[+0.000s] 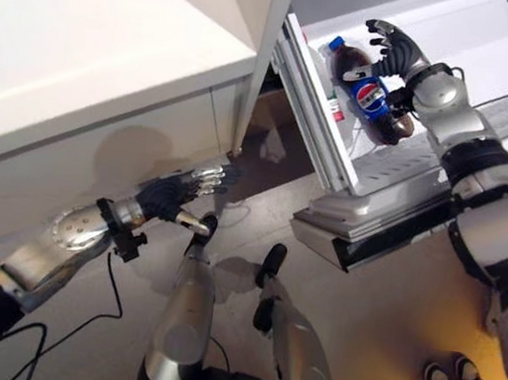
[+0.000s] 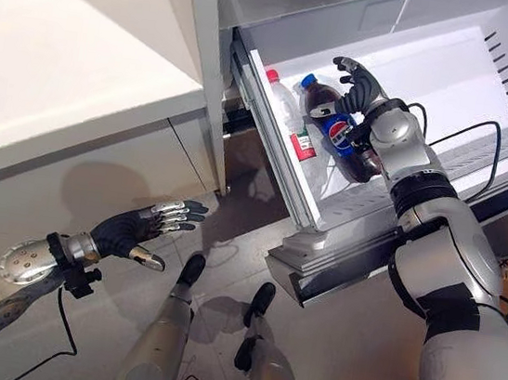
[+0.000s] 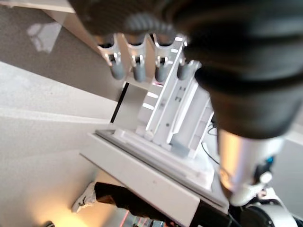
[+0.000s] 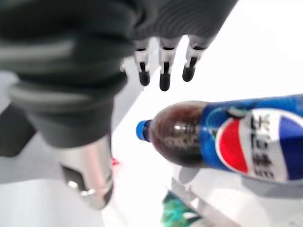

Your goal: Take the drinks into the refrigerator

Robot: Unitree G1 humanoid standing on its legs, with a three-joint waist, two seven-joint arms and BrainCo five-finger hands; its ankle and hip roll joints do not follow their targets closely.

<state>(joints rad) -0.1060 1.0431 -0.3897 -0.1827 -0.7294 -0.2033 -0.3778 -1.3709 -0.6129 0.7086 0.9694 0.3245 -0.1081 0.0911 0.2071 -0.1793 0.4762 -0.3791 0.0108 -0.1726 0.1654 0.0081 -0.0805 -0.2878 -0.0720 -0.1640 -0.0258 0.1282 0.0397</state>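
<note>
Nearest to us, at about 8 o'clock in the eye views, we see the left hand held low in front of the white cabinet; its fingers are straight and relaxed, the thumb apart, and it holds nothing. The left wrist view confirms this: the fingers extend in a row with nothing between them, and past them we see the fridge front. Further out, at about 1 o'clock, we see the fridge's white drawer pulled open. The cola bottle, blue-capped with a blue label and dark contents, lies tilted inside this drawer near its left wall, cap pointing away from us. A second bottle, clear with a red cap, lies just beside it on the left, close to the same wall. Farthest out, we see the right hand above the upper part of the cola bottle. In the right wrist view its fingers are extended over the bottle's neck, apart from the bottle, and the thumb stands clear of it, so we read this hand as spread and gripping nothing.
</note>
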